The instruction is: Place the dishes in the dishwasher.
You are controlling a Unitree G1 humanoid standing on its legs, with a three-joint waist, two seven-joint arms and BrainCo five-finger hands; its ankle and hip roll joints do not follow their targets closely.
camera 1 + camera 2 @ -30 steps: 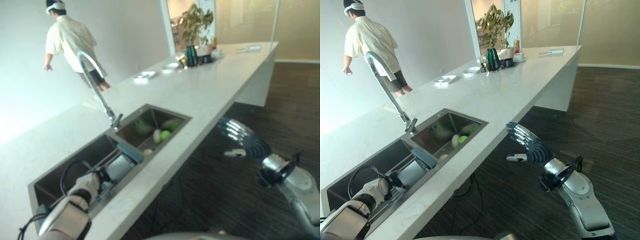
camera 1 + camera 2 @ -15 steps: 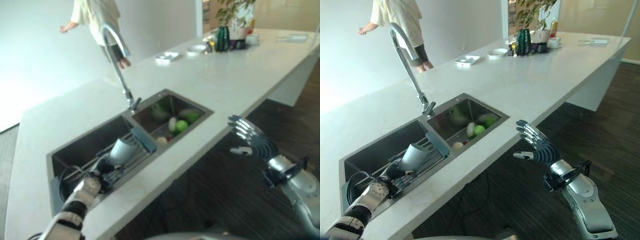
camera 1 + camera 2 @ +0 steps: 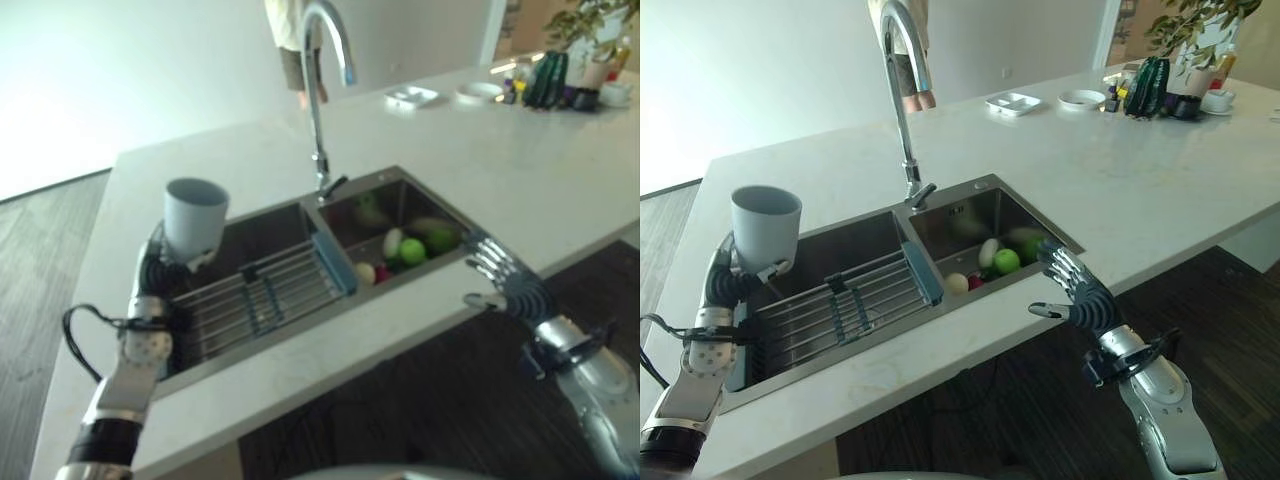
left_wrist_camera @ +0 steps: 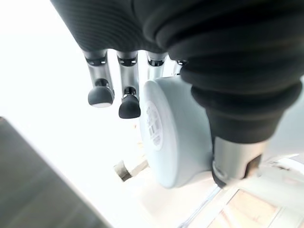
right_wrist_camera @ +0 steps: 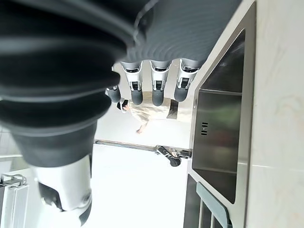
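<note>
Rack (image 3: 830, 300) in the sink's (image 3: 1060, 238) left basin, fruit (image 3: 1006, 261) in the right, faucet (image 3: 902, 90) behind.

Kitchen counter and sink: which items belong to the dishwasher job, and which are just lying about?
Job: grey cup held up by left hand; open right hand waiting at the counter edge.

Lying about: fruit in the sink basin, drying rack, faucet, small dishes, bottles.
</note>
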